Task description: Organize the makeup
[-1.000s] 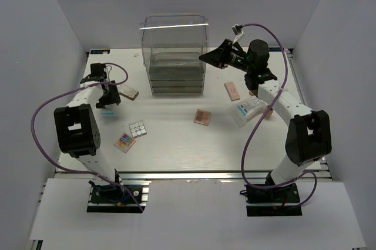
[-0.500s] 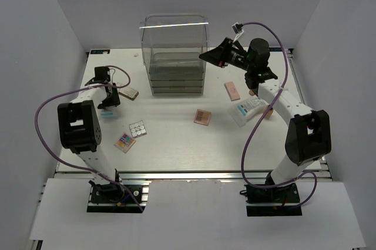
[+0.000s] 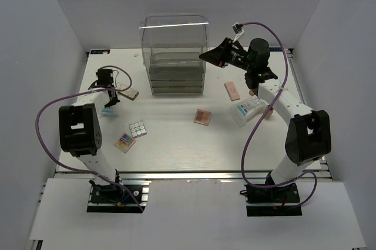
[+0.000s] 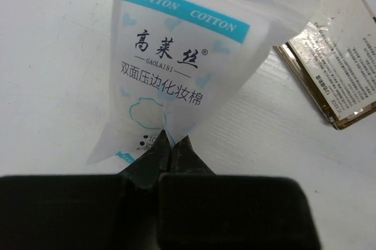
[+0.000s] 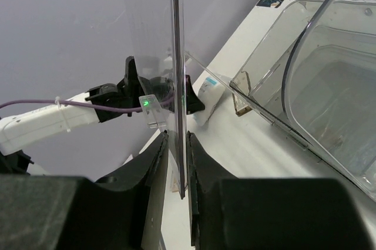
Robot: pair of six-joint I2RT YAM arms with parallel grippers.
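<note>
A white-blue cotton packet (image 4: 182,62) lies on the white table, and my left gripper (image 4: 168,143) is shut on its near tip. From above, that gripper (image 3: 108,103) sits at the far left, over the packet (image 3: 107,111). A gold-edged tan palette (image 4: 332,80) lies just right of the packet. Beside the clear acrylic drawer box (image 3: 175,56), my right gripper (image 3: 211,56) is shut on the box's thin clear panel (image 5: 178,85). A white palette of round pans (image 3: 137,128) and a multicoloured palette (image 3: 124,141) lie near the left arm.
Two peach palettes (image 3: 202,117) (image 3: 232,91) lie mid-table. A white pack (image 3: 249,109) lies under the right forearm. White walls close in both sides. The purple cables loop beside each arm.
My left gripper has moved only slightly and closed on the cotton packet. The right arm has held still on the clear panel.
</note>
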